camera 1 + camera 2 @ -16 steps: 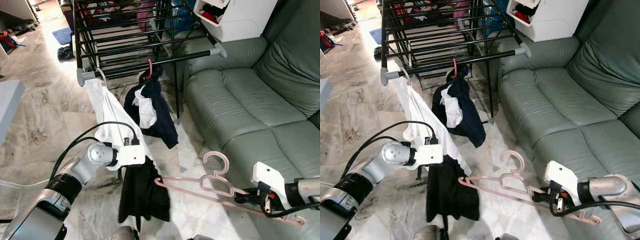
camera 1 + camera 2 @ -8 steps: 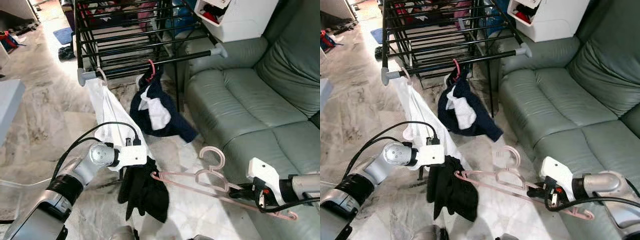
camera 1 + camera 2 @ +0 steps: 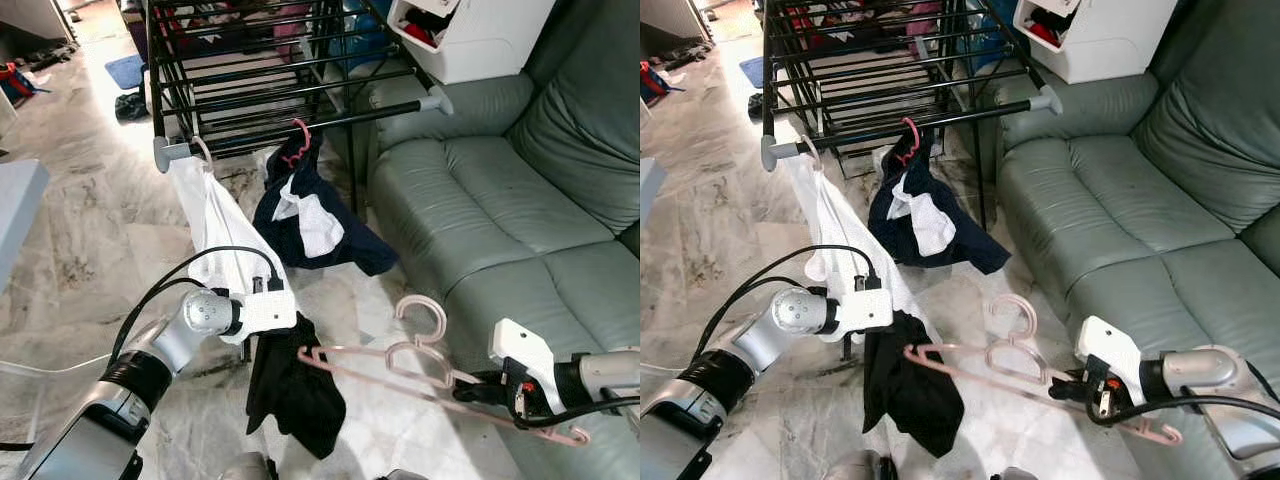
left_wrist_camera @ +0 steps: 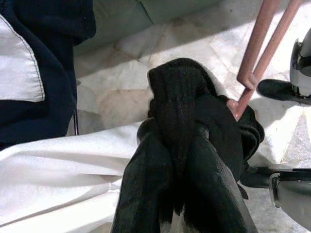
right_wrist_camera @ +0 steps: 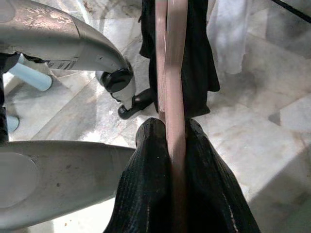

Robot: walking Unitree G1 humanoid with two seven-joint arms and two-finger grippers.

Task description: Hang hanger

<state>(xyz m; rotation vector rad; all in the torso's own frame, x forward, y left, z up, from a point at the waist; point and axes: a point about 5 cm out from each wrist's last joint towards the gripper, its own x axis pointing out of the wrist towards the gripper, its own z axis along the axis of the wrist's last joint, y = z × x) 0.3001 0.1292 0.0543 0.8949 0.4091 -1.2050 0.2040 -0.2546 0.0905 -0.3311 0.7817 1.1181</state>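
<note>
Swung leftward, the pink hanger (image 3: pixel 420 365) stays pinched in the right claw (image 3: pixel 470 385); left claw (image 4: pixel 180 160) grips black cloth (image 3: pixel 293 395).

The rack's (image 3: pixel 280 60) far end is cut off, and we can't quite tell what clothes (image 3: pixel 290 20) hang there.

A green leather sofa (image 3: pixel 500 200) stands on marble floor (image 3: pixel 90 230) in daylight.

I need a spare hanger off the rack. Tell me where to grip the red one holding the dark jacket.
Grip the red hanger at its hook neck, just under the rack bar, coming from the front. The dark jacket covers its arms, so only the hook is bare.
</note>
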